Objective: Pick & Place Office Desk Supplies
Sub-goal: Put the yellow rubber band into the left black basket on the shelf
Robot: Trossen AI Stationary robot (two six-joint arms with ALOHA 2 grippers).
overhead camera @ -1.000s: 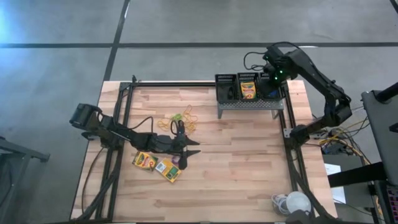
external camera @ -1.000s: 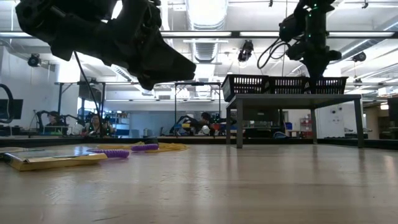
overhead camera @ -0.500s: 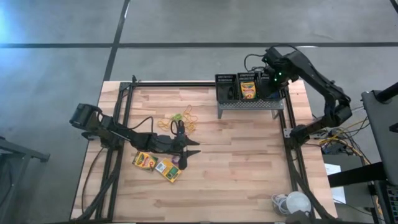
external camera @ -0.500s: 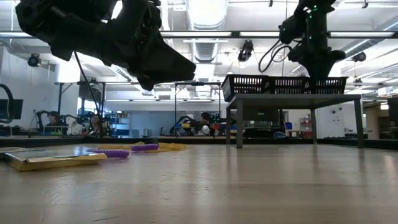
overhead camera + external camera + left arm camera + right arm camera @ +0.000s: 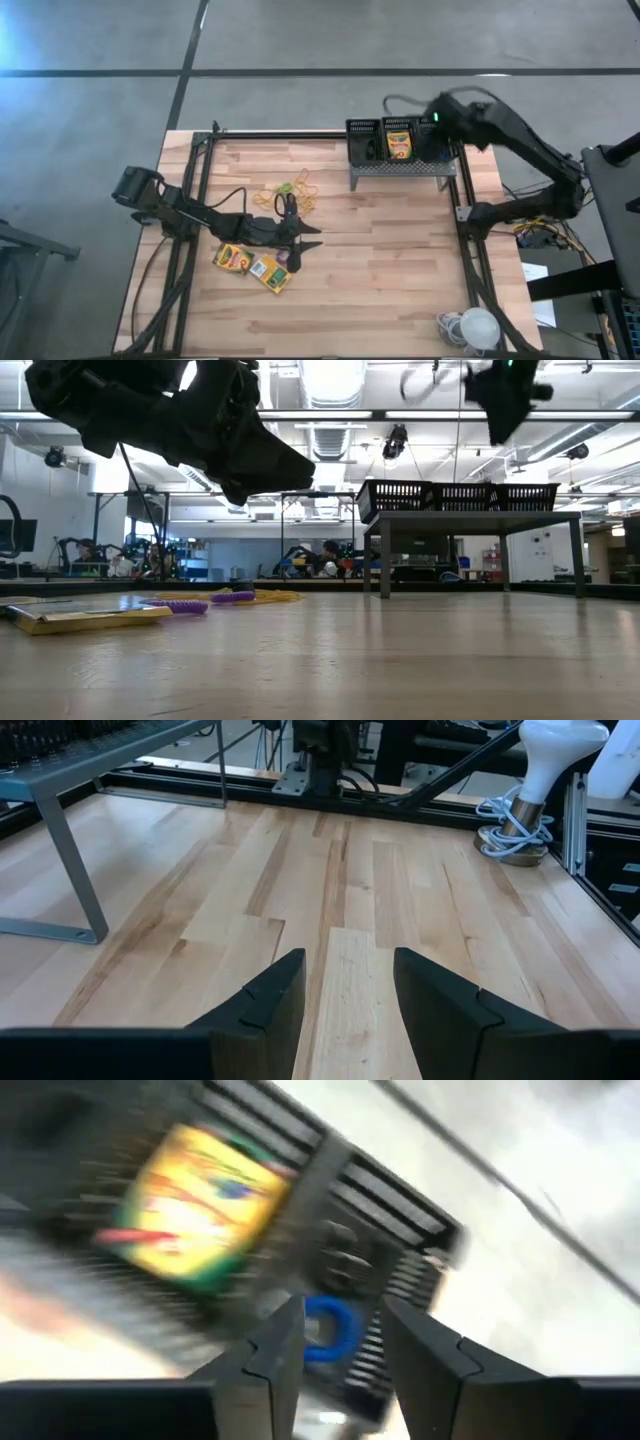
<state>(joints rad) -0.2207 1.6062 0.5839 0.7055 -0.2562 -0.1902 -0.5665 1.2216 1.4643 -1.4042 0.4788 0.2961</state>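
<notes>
Above the desk [image 5: 380,260], high view: right pincer [image 5: 438,117] hangs over the black mesh bins [image 5: 400,138] on the grey perforated stand [image 5: 400,168]; one crayon box [image 5: 399,146] stands in the middle bin. Left pincer [image 5: 312,236] waits mid-desk beside two flat crayon boxes [image 5: 252,264], rubber bands [image 5: 295,192] nearby.

Low view: thin purple rings [image 5: 205,602] lie on the wood; bins sit raised on the stand.

Left wrist: fingers [image 5: 270,995] parted, empty, over bare planks.

Right wrist: fingers [image 5: 275,1350] apart, nothing gripped; blue ring [image 5: 330,1327] lies in the mesh bin, presumably sorted.

A robotics lab: seated people [image 5: 150,560] at workbenches, exposed ceiling ducts [image 5: 330,435].
</notes>
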